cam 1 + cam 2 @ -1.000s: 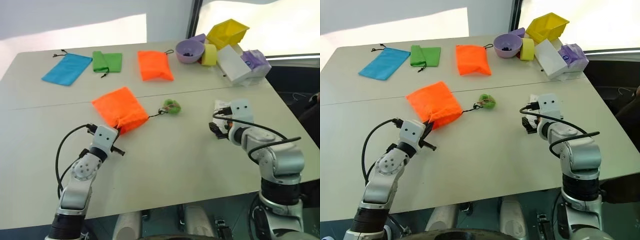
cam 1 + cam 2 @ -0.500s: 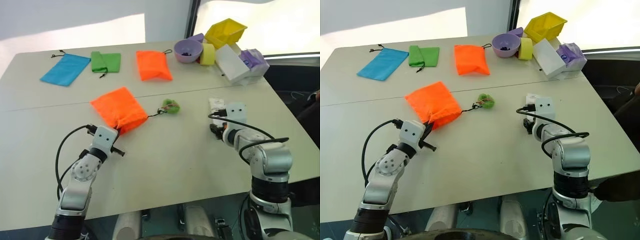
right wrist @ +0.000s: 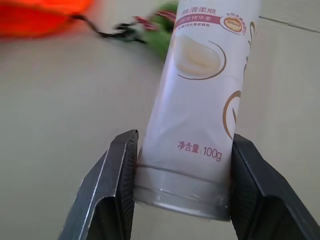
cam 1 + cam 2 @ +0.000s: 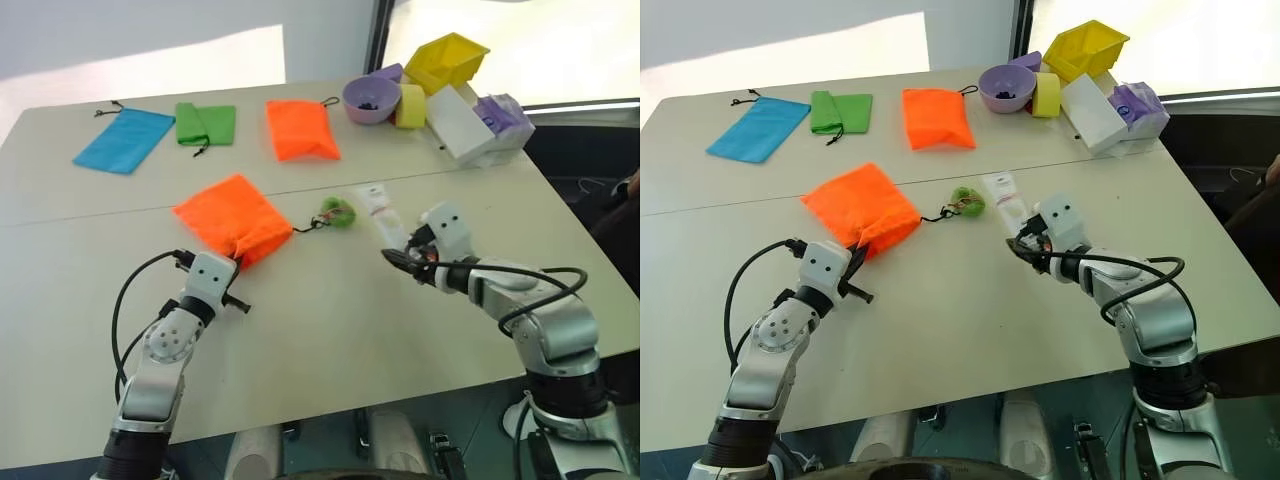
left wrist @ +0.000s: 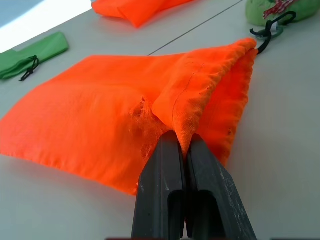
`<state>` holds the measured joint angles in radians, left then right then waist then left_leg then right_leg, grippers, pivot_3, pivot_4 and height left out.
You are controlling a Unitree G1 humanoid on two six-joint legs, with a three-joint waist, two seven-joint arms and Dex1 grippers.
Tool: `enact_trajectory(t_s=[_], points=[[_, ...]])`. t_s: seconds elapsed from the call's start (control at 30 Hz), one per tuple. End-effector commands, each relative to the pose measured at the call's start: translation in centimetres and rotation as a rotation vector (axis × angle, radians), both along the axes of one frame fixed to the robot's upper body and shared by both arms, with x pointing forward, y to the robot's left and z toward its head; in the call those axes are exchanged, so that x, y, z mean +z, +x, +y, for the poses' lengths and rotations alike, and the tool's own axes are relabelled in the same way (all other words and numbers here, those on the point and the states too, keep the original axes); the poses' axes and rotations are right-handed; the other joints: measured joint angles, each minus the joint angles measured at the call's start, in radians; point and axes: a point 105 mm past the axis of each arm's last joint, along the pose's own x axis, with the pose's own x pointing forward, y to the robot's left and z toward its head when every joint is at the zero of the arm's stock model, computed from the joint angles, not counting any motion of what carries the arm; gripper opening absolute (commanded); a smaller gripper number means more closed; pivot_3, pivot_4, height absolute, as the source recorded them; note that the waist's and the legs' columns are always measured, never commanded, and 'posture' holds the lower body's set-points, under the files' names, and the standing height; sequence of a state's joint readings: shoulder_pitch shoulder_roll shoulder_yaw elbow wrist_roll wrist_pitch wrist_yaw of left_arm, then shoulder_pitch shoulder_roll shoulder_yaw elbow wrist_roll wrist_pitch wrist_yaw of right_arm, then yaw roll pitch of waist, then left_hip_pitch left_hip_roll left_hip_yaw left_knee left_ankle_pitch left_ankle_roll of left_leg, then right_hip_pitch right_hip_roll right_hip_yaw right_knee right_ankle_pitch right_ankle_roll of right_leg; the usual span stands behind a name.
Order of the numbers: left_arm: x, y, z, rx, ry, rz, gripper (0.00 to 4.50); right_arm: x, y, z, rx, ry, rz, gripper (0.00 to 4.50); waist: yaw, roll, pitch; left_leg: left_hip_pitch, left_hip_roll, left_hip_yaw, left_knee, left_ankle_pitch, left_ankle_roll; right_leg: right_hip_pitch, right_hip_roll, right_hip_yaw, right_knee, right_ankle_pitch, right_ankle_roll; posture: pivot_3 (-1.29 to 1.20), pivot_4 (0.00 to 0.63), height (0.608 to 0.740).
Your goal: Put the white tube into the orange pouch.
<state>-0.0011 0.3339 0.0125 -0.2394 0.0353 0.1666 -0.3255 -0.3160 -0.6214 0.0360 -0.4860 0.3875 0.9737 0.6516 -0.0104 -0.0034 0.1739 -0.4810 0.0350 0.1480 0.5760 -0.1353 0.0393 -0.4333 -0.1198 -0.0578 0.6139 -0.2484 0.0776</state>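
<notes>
The orange pouch [image 4: 230,215] lies flat on the table, its dark cord running to a green fuzzy ball [image 4: 337,211]. My left gripper [image 4: 238,262] is shut on the pouch's gathered mouth, and the left wrist view has the black fingers [image 5: 170,165] pinching a fold of orange fabric [image 5: 100,115]. My right gripper [image 4: 400,255] is shut on the white tube [image 4: 380,212] near its cap end, holding it above the table just right of the green ball. In the right wrist view the tube [image 3: 205,100] sits between both fingers [image 3: 117,170], its crimped end pointing toward the ball.
Along the far edge lie a blue pouch [image 4: 123,139], a green pouch [image 4: 206,122] and a smaller orange pouch [image 4: 300,128]. At the back right stand a purple bowl [image 4: 370,98], a yellow roll [image 4: 410,106], a yellow bin [image 4: 453,60] and a white box [image 4: 458,122].
My right gripper has closed on the white tube, lifted it and swung left toward the green ball, with its wrist turned. The left gripper has kept its hold on the pouch.
</notes>
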Motion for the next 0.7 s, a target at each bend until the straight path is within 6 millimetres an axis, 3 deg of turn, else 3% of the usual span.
enact_trajectory(t_s=[0.03,0.13,0.27,0.4,0.7], points=[[1.4,-0.1,-0.2,-0.014,-0.002,-0.053,0.0,-0.4,-2.0,1.6,0.191,-0.03,0.011,1.84,-0.001,-0.001,0.0,0.0,0.0,0.0,0.001,0.0,0.001,0.001,0.0,0.0,0.0,0.0,0.0,0.0,0.15,0.74],[1.7,-0.1,-0.2,-0.016,-0.004,-0.057,0.0,-1.6,-2.0,2.7,0.248,-0.053,0.022,1.84,-0.003,-0.002,0.0,0.0,0.0,0.0,0.002,-0.001,0.001,0.001,-0.001,0.0,-0.001,0.002,0.0,0.0,0.15,0.74],[1.9,-0.3,-0.4,-0.03,-0.004,-0.064,0.0,-2.5,-1.2,5.5,0.321,-0.069,-0.007,1.84,-0.007,-0.002,0.0,0.001,0.002,0.001,0.003,-0.001,0.001,0.002,0.0,-0.001,-0.003,0.008,0.0,0.0,0.15,0.74],[2.1,-0.7,-0.6,-0.049,0.008,-0.061,0.0,-1.4,0.2,7.8,0.338,0.008,-0.032,1.84,-0.003,-0.003,-0.001,0.001,0.009,0.008,0.003,-0.001,0.001,0.0,0.001,-0.004,-0.004,0.011,-0.002,0.0,0.15,0.74],[2.4,-0.9,-0.3,-0.038,0.019,-0.063,0.0,-1.8,-0.6,8.1,0.422,-0.035,-0.032,1.84,0.0,-0.005,-0.002,-0.003,0.013,0.016,0.003,0.0,0.0,-0.009,0.0,-0.005,-0.004,0.012,-0.004,0.0,0.15,0.74]])
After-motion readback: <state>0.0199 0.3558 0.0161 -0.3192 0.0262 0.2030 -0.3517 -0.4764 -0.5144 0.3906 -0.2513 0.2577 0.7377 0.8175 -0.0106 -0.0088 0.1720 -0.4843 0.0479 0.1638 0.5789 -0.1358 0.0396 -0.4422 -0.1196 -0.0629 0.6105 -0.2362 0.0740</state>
